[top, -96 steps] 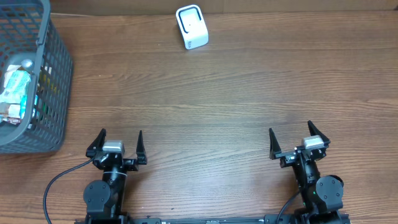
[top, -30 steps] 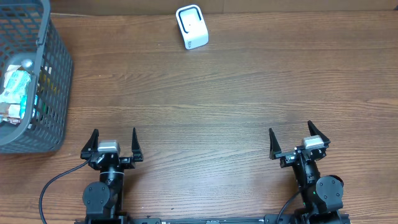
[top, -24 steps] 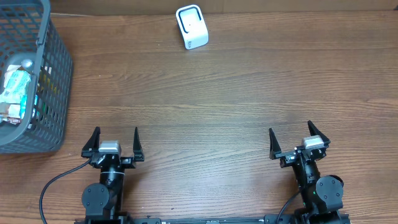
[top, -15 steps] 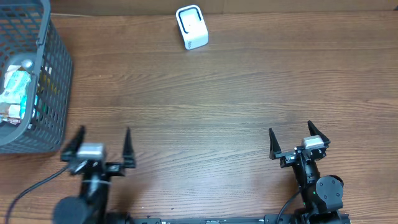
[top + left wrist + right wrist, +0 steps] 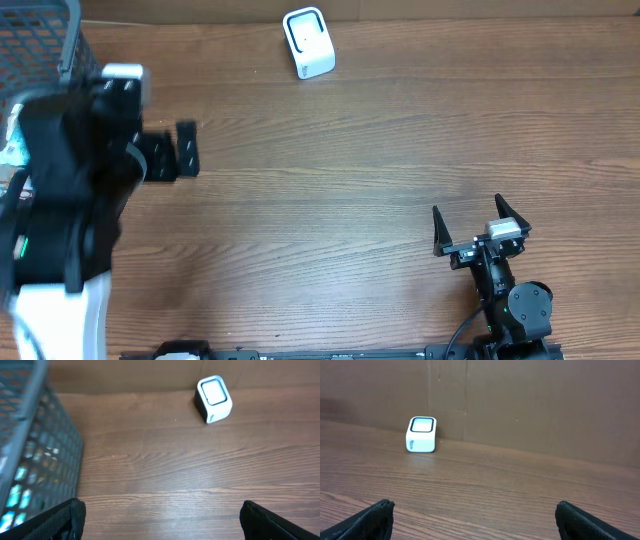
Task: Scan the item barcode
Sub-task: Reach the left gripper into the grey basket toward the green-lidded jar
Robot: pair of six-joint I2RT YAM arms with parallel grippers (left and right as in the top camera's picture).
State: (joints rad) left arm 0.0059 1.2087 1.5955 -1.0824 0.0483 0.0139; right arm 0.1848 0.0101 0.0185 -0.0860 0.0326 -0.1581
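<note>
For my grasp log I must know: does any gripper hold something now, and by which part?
Nothing is held: the left gripper and the right gripper are both open and empty.

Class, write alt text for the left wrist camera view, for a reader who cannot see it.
A small white cube-shaped scanner stands far across a brown wooden table; a grey plastic mesh basket fills the left edge. The open left gripper shows black fingertips in the bottom corners.
</note>
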